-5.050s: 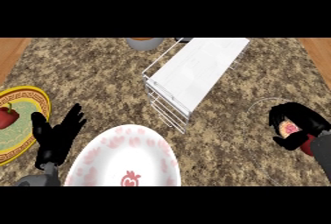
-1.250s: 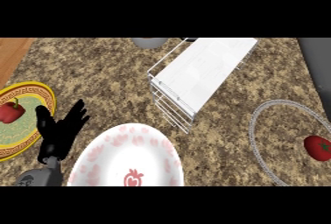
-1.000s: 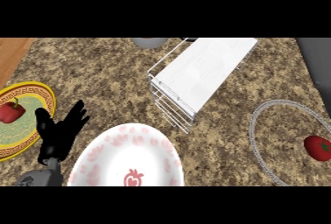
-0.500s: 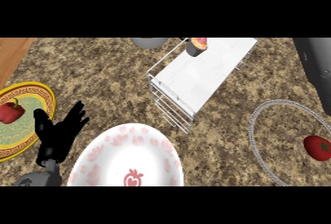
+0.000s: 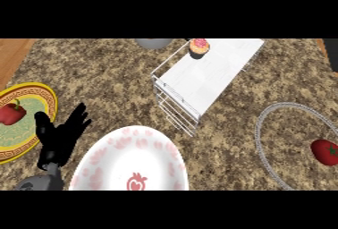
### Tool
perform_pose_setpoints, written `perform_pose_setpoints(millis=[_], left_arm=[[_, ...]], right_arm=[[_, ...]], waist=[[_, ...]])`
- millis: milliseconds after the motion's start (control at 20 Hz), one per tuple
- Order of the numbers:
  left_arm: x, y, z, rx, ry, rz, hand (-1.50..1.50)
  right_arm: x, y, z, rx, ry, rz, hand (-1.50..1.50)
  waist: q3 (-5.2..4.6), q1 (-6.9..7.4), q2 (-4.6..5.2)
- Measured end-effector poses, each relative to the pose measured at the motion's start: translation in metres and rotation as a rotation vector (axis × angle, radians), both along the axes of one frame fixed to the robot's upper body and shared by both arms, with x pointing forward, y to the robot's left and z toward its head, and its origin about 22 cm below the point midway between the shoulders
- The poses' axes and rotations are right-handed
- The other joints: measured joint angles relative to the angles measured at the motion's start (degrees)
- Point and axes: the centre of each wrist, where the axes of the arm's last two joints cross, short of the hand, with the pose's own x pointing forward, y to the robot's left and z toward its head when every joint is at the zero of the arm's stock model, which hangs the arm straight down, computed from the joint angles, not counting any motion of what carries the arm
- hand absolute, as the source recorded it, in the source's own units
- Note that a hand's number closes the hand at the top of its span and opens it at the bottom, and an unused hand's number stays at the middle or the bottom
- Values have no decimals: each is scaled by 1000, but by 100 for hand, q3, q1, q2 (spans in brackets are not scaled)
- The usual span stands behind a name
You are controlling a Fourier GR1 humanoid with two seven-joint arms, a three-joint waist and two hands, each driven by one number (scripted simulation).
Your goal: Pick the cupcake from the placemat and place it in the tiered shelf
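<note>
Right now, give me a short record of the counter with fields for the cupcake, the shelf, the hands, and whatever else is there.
cupcake: pink-topped, on the shelf's top tier, far end
tiered shelf: white wire shelf, mid-counter
left hand: open, fingers up, at lower left, beside the white plate
right hand: not in view
white plate: pink pattern, near edge
yellow plate: at left, holds a red pepper
placemat: round grey mat at right, holds a tomato

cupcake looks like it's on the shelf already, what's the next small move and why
Probably none with the cupcake: it sits on the top of the white wire shelf, near its far edge, with no hand on it. The right hand is out of view; the left hand rests open beside the pink plate. I'd keep both arms back.
</note>
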Motion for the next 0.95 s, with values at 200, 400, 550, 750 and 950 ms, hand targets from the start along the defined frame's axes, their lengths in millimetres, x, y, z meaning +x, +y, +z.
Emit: perform_pose_setpoints(millis=[200,400,550,750,950], left_arm=[[0,-3,-3,-1,-15,-3,0],[3,-8,1,4,-11,-9,0],[6,-13,4,3,-11,-19,0],[8,-16,6,-3,-22,-27,0],[8,-17,7,-6,-30,-43,0]], right_arm=[[-3,-18,13,51,-2,-123,-150],[-6,-57,16,112,18,-255,-150],[-13,-94,18,167,42,-325,-150],[-25,-142,16,207,71,-365,-150],[-36,-176,13,214,78,-357,-150]], waist=[[6,26,19],[8,78,59],[10,126,92],[13,198,142],[16,261,174]])
